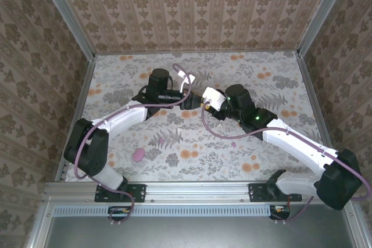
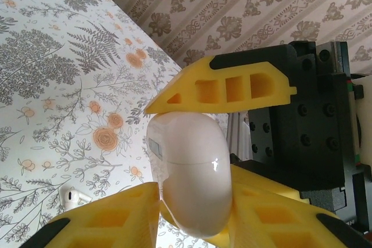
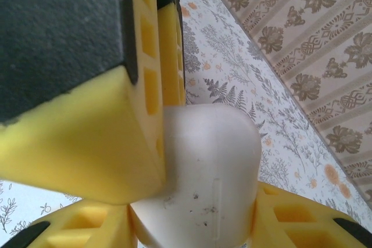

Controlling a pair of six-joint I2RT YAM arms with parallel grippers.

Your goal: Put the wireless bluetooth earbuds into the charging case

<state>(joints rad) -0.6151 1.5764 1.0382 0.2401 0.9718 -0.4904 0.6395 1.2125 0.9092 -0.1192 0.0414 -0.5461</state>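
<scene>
A white, pebble-like charging case (image 2: pixel 192 166) hangs above the table with its lid closed. My left gripper (image 2: pixel 195 201) is shut on its lower half, one yellow finger pressed against each side. In the right wrist view my right gripper (image 3: pixel 195 225) is shut on the same case (image 3: pixel 215 155), and a left finger (image 3: pixel 87 143) lies against its side. In the top view the two grippers (image 1: pixel 189 94) (image 1: pixel 204 101) meet at the middle of the table. Two white earbuds lie on the floral cloth below. A pink earbud (image 1: pixel 233 143) lies in front of the right arm.
A pink case (image 1: pixel 138 154) lies on the cloth near the left arm's base. Patterned walls with metal posts (image 1: pixel 81 33) enclose the table on three sides. A metal rail (image 1: pixel 192 189) runs along the near edge.
</scene>
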